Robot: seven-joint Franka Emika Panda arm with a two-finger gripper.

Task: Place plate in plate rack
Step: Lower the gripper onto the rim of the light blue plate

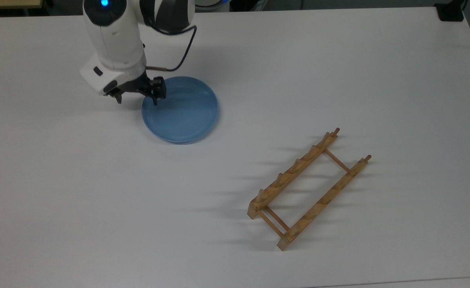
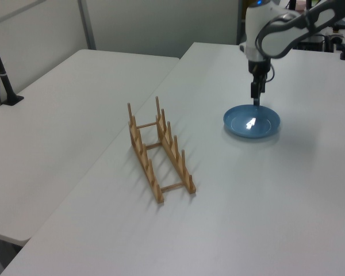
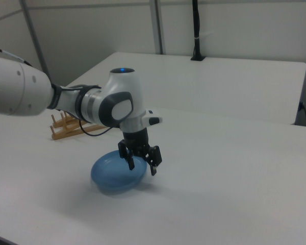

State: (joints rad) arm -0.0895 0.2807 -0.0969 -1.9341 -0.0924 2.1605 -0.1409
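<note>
**Gripper straddling plate rim**

I see the gripper (image 1: 136,100) spread wide at the plate's (image 1: 183,112) edge on the top view's left: one finger over the plate's inner surface, the other outside the rim above the tabletop (image 1: 79,192). The plate lies flat, right side up. The plate rack (image 1: 309,188) stands well apart, toward the top view's lower right, nothing in it.
</note>
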